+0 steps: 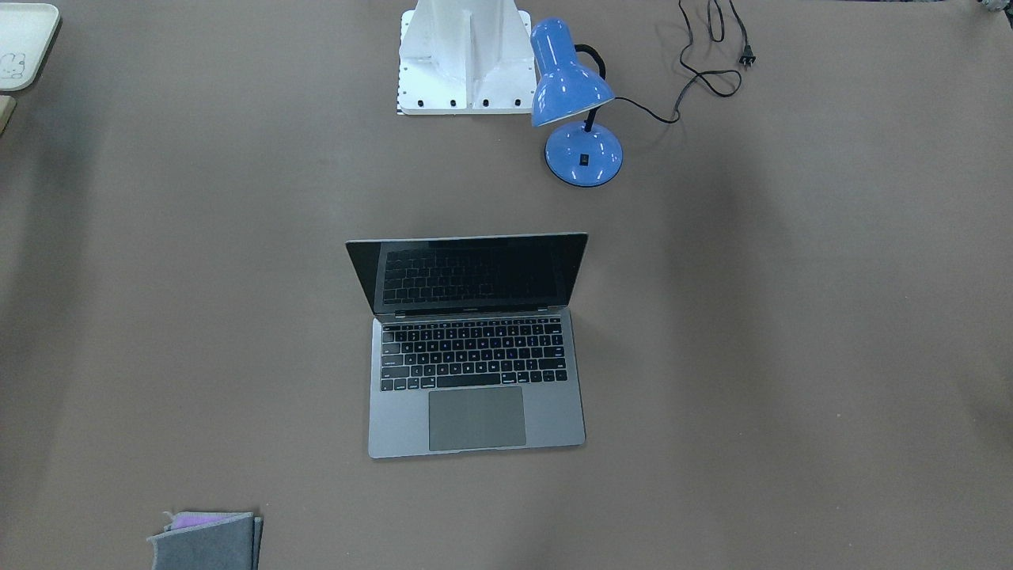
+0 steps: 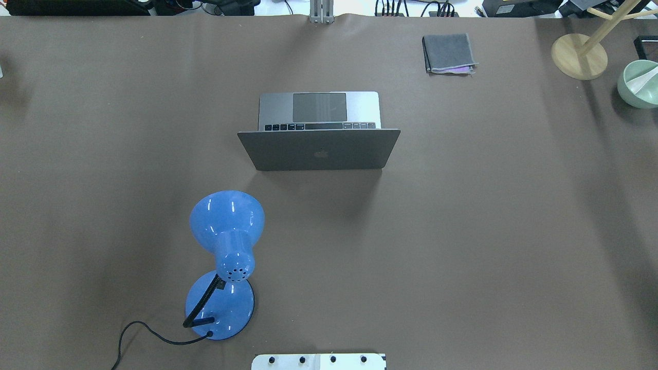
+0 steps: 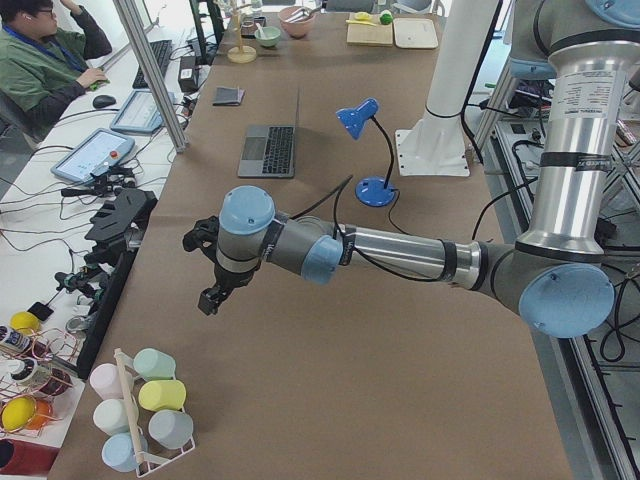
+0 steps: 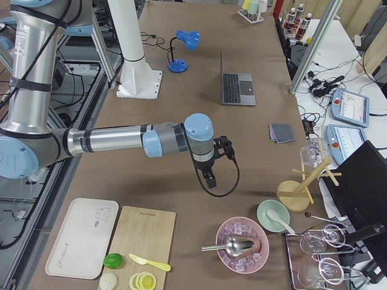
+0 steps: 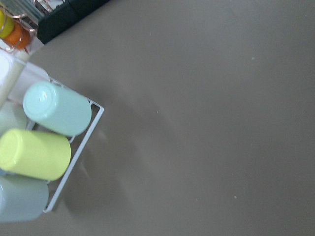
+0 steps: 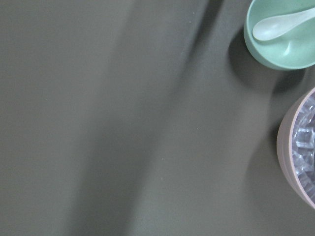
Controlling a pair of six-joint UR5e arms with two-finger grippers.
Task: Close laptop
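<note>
The space-grey laptop [image 1: 546,412] stands open in the middle of the table, black screen upright, keyboard and trackpad showing. From overhead I see the back of its lid [image 2: 288,149] with the apple logo. It also shows in the exterior left view [image 3: 268,152] and the exterior right view [image 4: 237,88]. My left gripper [image 3: 208,298] hangs over the table's left end, far from the laptop. My right gripper [image 4: 210,179] hangs over the right end, also far from it. Both show only in the side views, so I cannot tell whether they are open or shut.
A blue desk lamp [image 2: 226,241] with a black cord stands near the robot's base [image 1: 465,59]. A folded grey cloth [image 2: 448,53] lies beyond the laptop. A rack of cups [image 5: 47,142] is at the left end. A mint bowl with a spoon [image 6: 283,34] and a pink bowl of ice [image 6: 300,147] are at the right end.
</note>
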